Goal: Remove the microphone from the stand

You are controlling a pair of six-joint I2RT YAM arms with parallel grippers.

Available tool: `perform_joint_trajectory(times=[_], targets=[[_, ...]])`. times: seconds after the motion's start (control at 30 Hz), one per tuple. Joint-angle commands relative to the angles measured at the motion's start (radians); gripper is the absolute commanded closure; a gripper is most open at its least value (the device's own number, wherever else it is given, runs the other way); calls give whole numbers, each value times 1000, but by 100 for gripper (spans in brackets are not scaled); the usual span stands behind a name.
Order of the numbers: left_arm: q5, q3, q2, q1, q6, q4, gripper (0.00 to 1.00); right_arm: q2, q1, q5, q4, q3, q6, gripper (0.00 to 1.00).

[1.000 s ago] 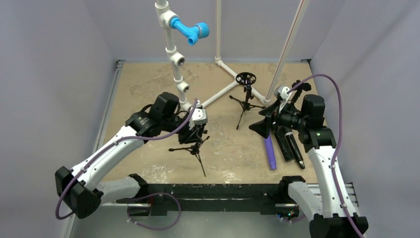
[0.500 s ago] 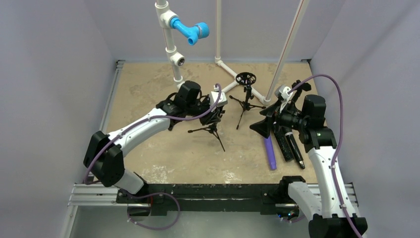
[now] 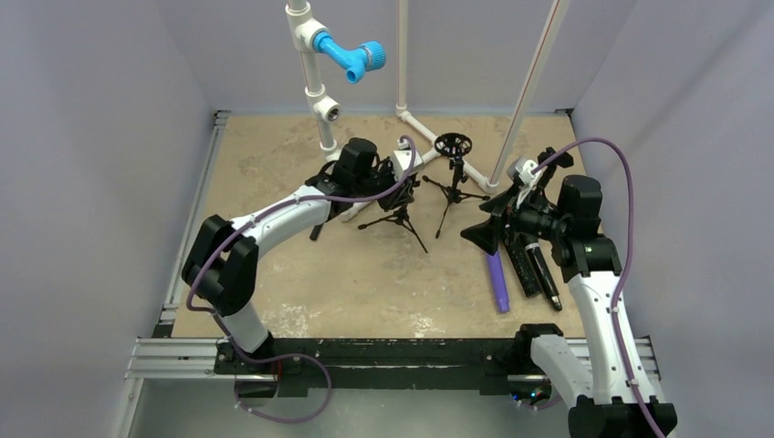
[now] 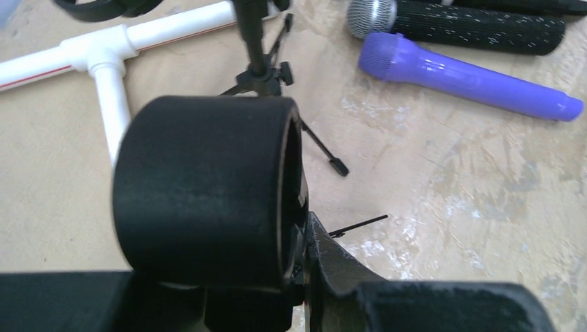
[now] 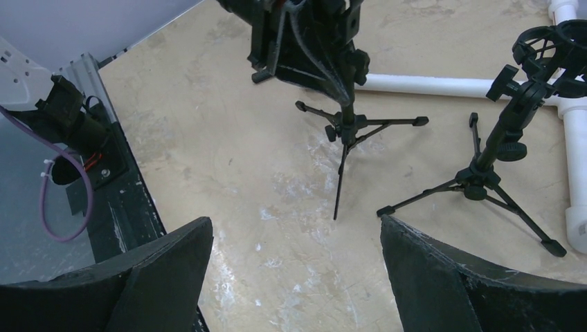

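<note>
My left gripper (image 3: 399, 178) is shut on the black cylindrical clip (image 4: 208, 187) of a small black tripod stand (image 3: 399, 219) and holds it at the back centre; the stand also shows in the right wrist view (image 5: 346, 128). No microphone shows in that clip. A second tripod stand (image 3: 453, 182) with an empty ring mount stands just to its right. A purple microphone (image 3: 496, 281) and two black microphones (image 3: 534, 266) lie on the table at the right. My right gripper (image 3: 484, 219) is open and empty, hovering beside them.
A white PVC pipe frame (image 3: 402, 169) lies on the table behind the stands, with uprights and a blue fitting (image 3: 349, 57) above. Grey walls close in the table on three sides. A black rail (image 3: 392, 351) runs along the near edge.
My left arm has carried the small tripod stand from the near centre back and to the right, next to the second stand. The right arm has not moved.
</note>
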Motion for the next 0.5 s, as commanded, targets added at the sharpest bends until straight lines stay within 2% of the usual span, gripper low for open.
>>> perform_joint_trajectory(times=[0.0,0.23,0.47], targets=[[11,90,32,55,-69,158,100,-9,-3,-1,9,29,-11,10],[-19,97,82,66,-78,180,100,-13,-3,2,3,29,-9,10],[-66,71,96,66,-79,195,92,-14,-3,1,6,27,-11,10]])
